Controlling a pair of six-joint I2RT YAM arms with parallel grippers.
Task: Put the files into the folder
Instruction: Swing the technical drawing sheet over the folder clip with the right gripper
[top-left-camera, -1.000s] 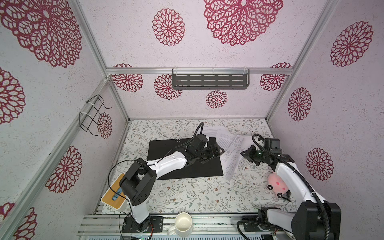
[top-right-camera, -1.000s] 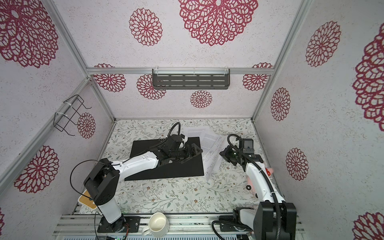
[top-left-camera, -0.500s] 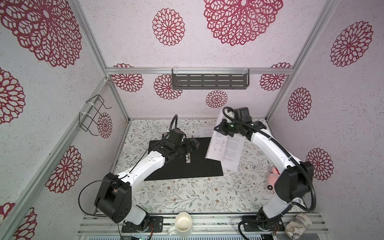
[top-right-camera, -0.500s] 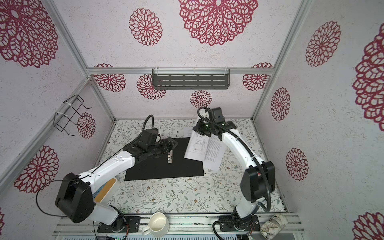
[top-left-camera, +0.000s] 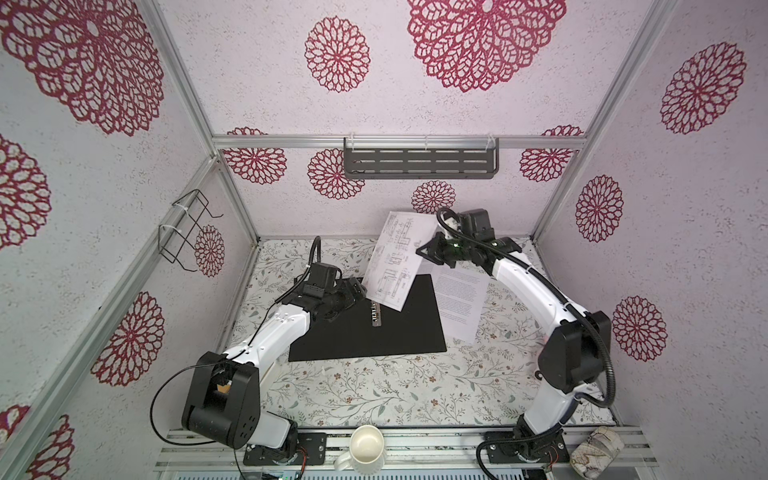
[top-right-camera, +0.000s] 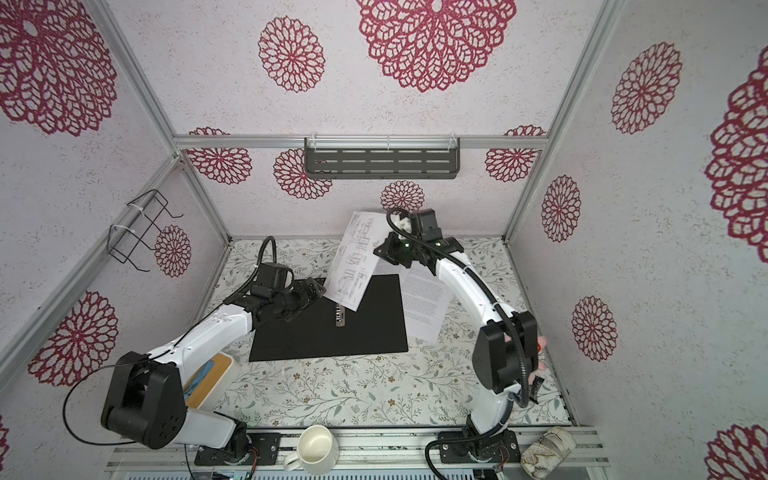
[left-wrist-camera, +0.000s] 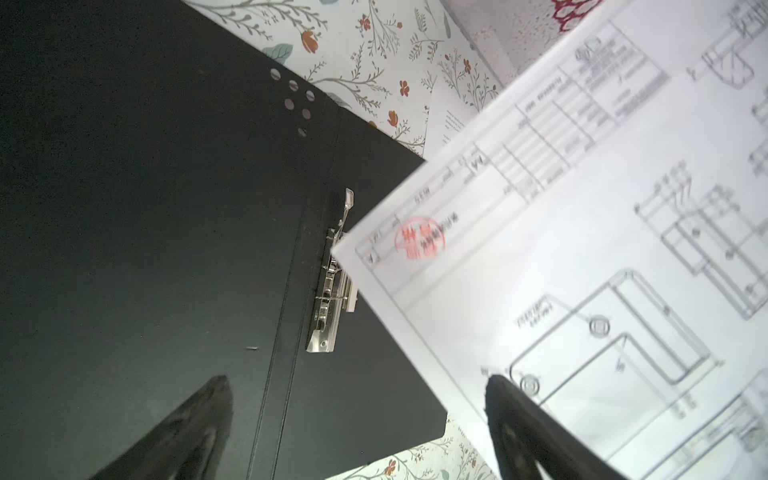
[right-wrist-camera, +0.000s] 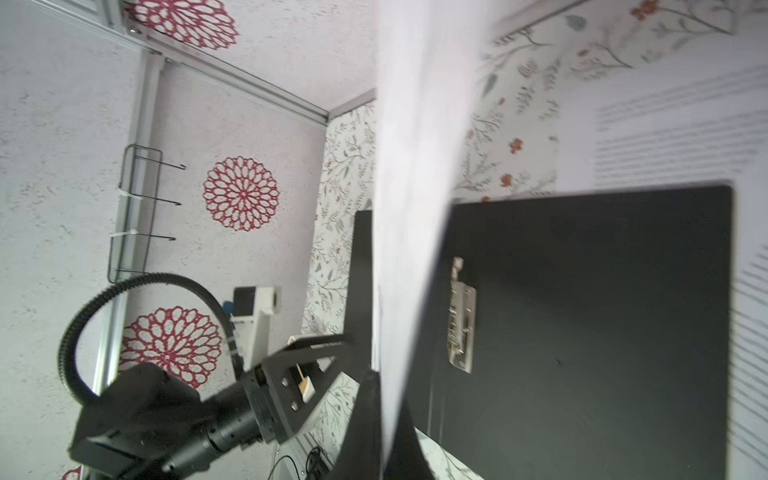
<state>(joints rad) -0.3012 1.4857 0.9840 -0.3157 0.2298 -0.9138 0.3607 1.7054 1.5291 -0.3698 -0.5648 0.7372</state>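
Observation:
The folder (top-left-camera: 374, 328) (top-right-camera: 332, 328) lies open on the table, black inside up, its metal clip (top-left-camera: 376, 318) (left-wrist-camera: 330, 291) (right-wrist-camera: 461, 316) in the middle. My right gripper (top-left-camera: 428, 251) (top-right-camera: 384, 251) (right-wrist-camera: 384, 415) is shut on the right edge of one file, the drawing sheet (top-left-camera: 395, 262) (top-right-camera: 357, 257) (left-wrist-camera: 582, 249) (right-wrist-camera: 415, 166). The sheet hangs tilted over the folder's far edge. My left gripper (top-left-camera: 355, 291) (top-right-camera: 316, 289) (left-wrist-camera: 357, 415) is open beside the sheet's lower edge, holding nothing. A text file (top-left-camera: 461, 299) (top-right-camera: 426, 299) (right-wrist-camera: 665, 124) lies right of the folder.
A white mug (top-left-camera: 365, 446) and a patterned cup (top-left-camera: 596, 451) rest on the front rail. A wire basket (top-left-camera: 187, 232) hangs on the left wall, a grey shelf (top-left-camera: 419, 162) on the back wall. An orange-rimmed board (top-right-camera: 208, 374) lies front left.
My right gripper has lifted the drawing sheet off the pile and carried it up and left over the folder. My left gripper has drawn back to the left, staying open.

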